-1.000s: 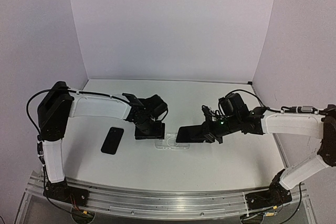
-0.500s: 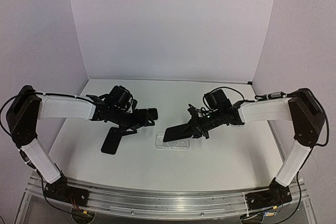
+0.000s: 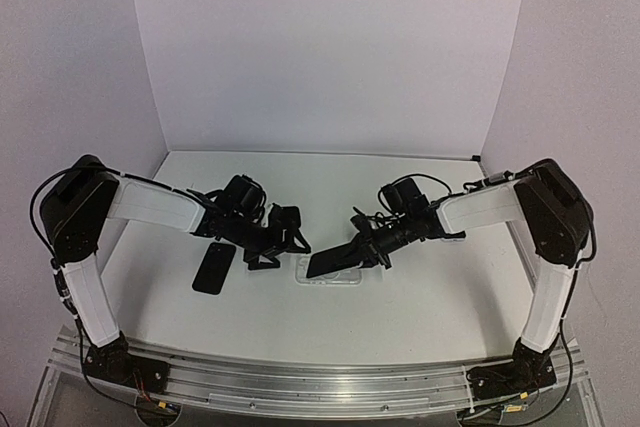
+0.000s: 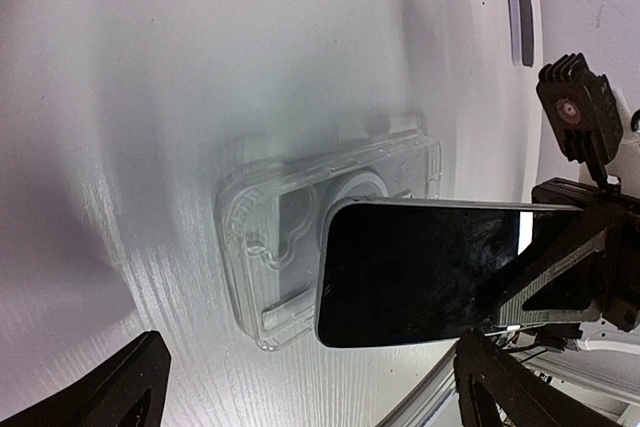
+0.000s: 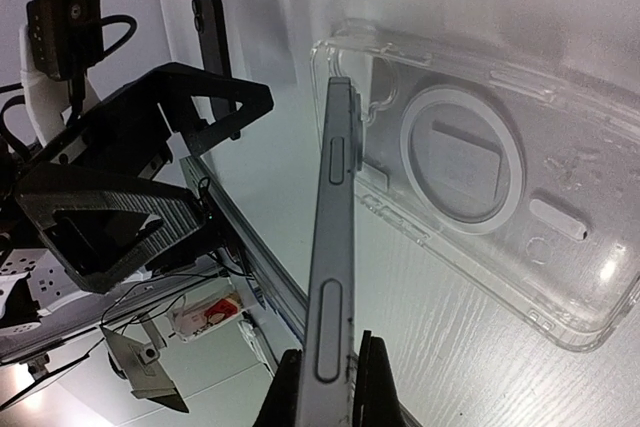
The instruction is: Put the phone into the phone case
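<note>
Soft, even light fell from above in the top view, tinting the walls [image 3: 330, 47] lilac and leaving only faint shadows on the table [image 3: 420, 297]. In the left wrist view the table washed out white, a grey shadow lay beside the case [image 4: 265, 247], and the phone [image 4: 420, 272] screen carried a small glare. The right wrist view bent at its edges, and the phone's near end was blurred.

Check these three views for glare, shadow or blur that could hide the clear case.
Top external: even, soft light, yet the clear case nearly vanishes against the white table. Left wrist: tabletop washed out, grey shadow above the case, rim readable, a bright reflection showing on the phone glass. Right wrist: sharp, mild highlights on the case, the phone, edge-on, hiding part of it.
</note>
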`<state>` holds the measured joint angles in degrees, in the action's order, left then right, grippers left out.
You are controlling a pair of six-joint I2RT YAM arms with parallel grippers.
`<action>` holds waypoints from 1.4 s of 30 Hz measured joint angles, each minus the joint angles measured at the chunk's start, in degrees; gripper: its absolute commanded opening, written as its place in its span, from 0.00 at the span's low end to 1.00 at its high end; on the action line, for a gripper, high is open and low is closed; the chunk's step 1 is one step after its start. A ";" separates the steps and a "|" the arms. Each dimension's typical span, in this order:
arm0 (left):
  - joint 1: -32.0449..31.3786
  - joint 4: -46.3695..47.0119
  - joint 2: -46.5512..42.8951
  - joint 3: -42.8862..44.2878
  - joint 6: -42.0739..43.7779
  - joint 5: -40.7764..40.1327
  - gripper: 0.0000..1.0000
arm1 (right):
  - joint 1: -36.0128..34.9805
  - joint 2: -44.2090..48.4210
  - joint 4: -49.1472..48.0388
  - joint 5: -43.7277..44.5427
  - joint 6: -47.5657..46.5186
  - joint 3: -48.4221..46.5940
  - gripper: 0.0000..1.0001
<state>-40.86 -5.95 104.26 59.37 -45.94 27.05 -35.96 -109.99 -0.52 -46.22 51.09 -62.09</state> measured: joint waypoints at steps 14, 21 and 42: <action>0.00 0.06 4.75 3.65 1.50 2.51 1.00 | 0.48 -3.17 -0.92 -1.58 0.07 -1.13 0.00; 0.00 0.06 7.26 5.69 2.01 4.27 1.00 | 0.62 -4.53 -2.12 -2.51 -0.29 -1.35 0.00; 0.37 0.60 12.95 12.43 2.64 8.28 1.00 | 1.04 -7.28 -2.56 -3.79 -1.99 -3.28 0.09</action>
<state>-40.49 -5.35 117.22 71.79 -43.30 35.32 -34.92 -117.27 -3.08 -50.01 49.10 -65.36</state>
